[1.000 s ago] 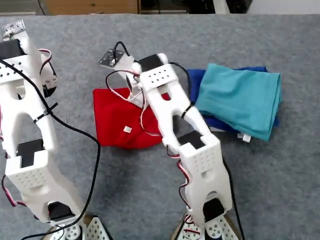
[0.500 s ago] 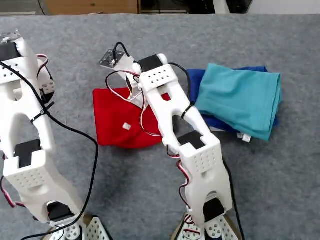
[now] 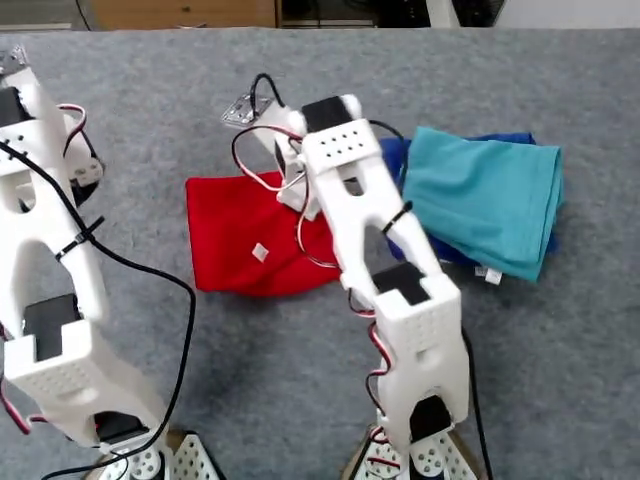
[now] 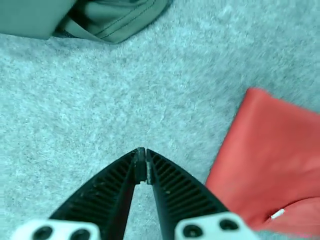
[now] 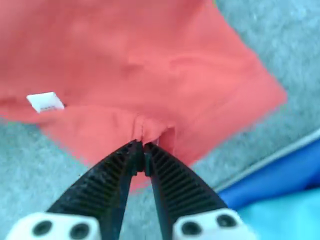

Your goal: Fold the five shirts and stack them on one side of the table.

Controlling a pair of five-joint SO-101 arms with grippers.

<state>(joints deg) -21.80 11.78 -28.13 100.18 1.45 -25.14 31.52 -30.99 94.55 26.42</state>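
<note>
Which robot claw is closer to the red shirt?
Right. The right gripper pinches a fold of the red shirt. The left gripper is shut over the grey mat, beside the shirt and not touching it.

Nothing legible anywhere on the grey felt-covered table (image 3: 560,380).
The small white sewn-in tag (image 3: 260,252) on the folded red cotton shirt (image 3: 230,235), and the white tag (image 3: 490,273) beneath the folded teal shirt (image 3: 480,195) toward the right edge, are too small to read.
</note>
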